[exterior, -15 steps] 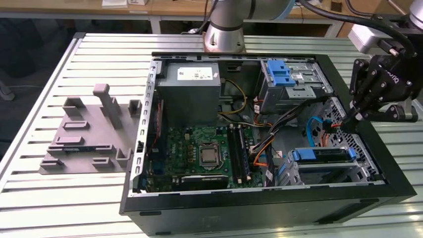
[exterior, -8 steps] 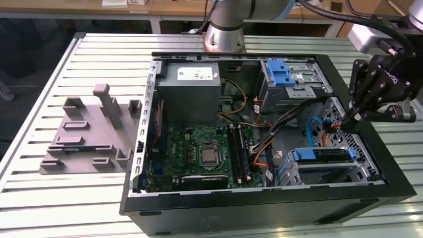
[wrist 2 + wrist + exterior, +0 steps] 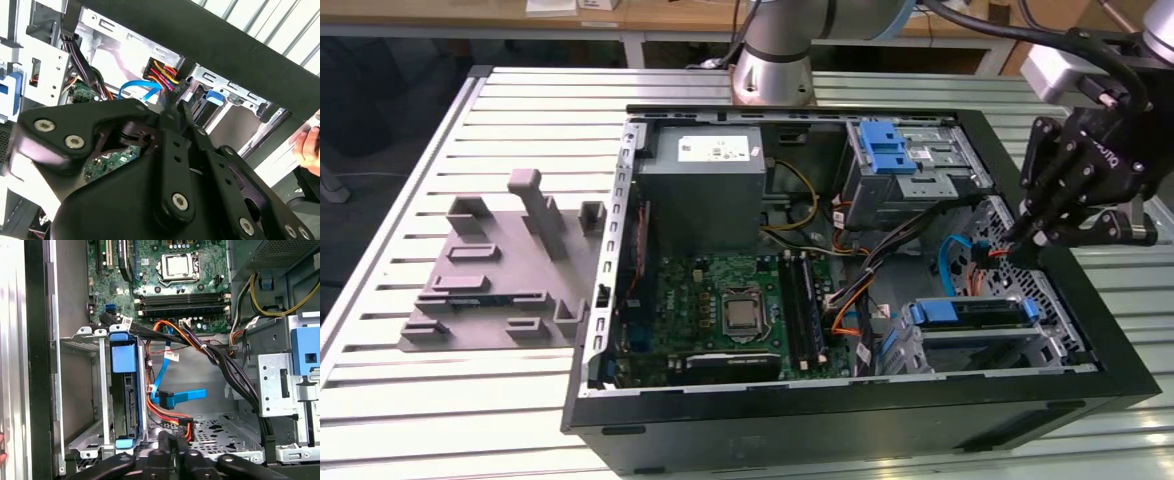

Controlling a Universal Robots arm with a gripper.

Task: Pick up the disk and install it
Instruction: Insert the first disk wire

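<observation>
The disk (image 3: pixel 969 313) sits on edge in the metal drive cage (image 3: pixel 1047 330) at the case's near corner on the exterior view's right, with blue carrier rails around it. In the first wrist view the disk (image 3: pixel 131 400) stands between blue end pieces in its cage. My black gripper (image 3: pixel 1014 247) reaches down into the case just behind that cage. Its fingertips (image 3: pixel 172 440) are pressed together on a black power connector (image 3: pixel 186 428) with red and orange wires. The second wrist view has the same connector (image 3: pixel 176 86) at the gripper (image 3: pixel 180 100).
A blue data cable (image 3: pixel 175 397) hangs loose beside the disk cage. Black cable bundles (image 3: pixel 220 360) cross the case floor. The motherboard (image 3: pixel 727 310), grey power supply (image 3: pixel 707 175) and blue-latched upper cage (image 3: pixel 907 160) take up the case. A grey fixture (image 3: pixel 500 265) lies outside. A hand (image 3: pixel 309 145) is nearby.
</observation>
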